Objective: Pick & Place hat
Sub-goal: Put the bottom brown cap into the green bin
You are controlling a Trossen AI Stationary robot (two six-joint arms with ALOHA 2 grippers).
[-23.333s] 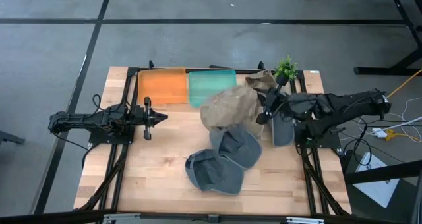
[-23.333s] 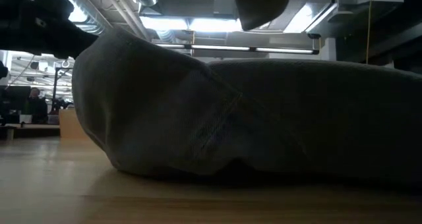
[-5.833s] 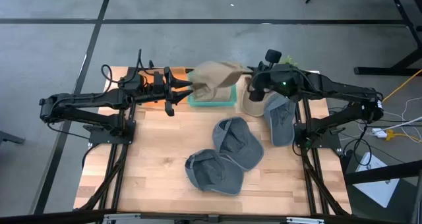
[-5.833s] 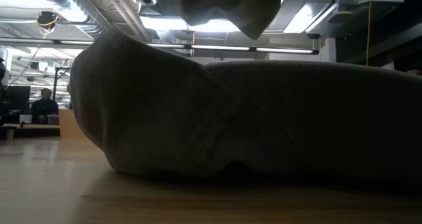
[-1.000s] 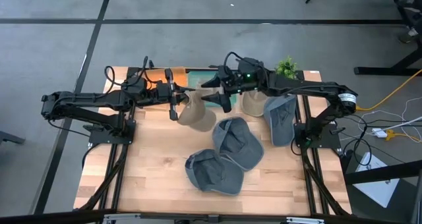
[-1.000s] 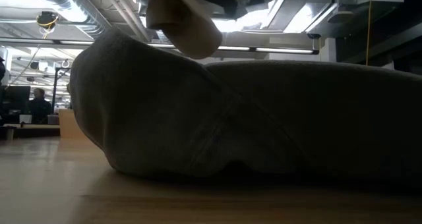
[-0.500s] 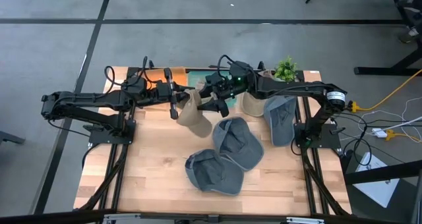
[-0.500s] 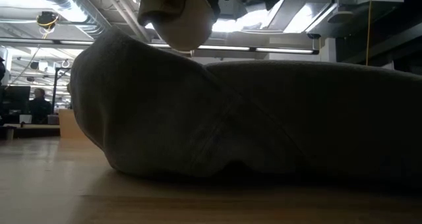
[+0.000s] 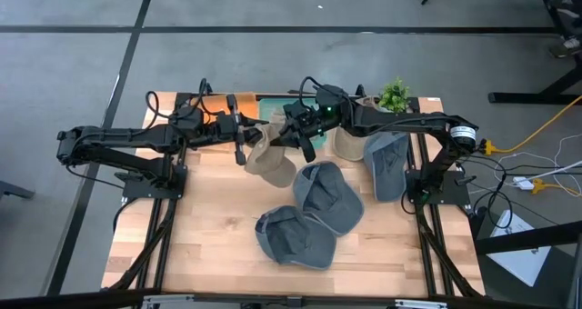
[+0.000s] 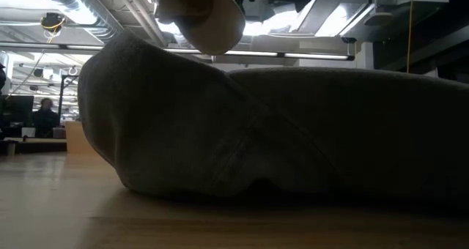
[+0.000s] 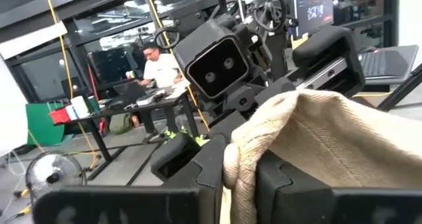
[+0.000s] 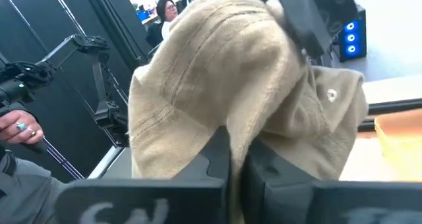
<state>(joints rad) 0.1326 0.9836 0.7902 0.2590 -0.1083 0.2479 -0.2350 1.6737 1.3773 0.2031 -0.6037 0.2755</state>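
A tan hat [image 9: 270,160] hangs in the air between my two grippers, over the far middle of the table; in the low view the tan hat [image 10: 202,15] shows at the top. My left gripper [image 9: 247,143] is shut on its left side. My right gripper [image 9: 287,139] is shut on its right side. Three grey hats [image 9: 326,197] [image 9: 296,237] [image 9: 388,164] lie on the wood, and a second tan hat [image 9: 346,142] lies at the far right. My left gripper pinches a bunched edge of the tan hat [image 11: 239,163] between its two fingers, coming level from the table's left. The cloth rises out of the fingers and the hat hangs clear of the table. My right gripper pinches the tan hat's cloth [image 12: 239,128] between its two fingers, coming level from the table's right; one layer or several, I cannot tell. The hat bulges above and around the fingers and is clear of the table.
A teal tray [image 9: 275,101] and an orange tray [image 9: 205,110] stand at the far edge behind the arms, with a small plant [image 9: 394,94] at the far right. A grey hat [image 10: 293,132] fills the low view. People stand beyond the table.
My right gripper has moved in a little toward the tan hat and has shut on its right side. The hat, which hung from my left gripper alone, is now held from both sides, and its lower part has drawn up a little.
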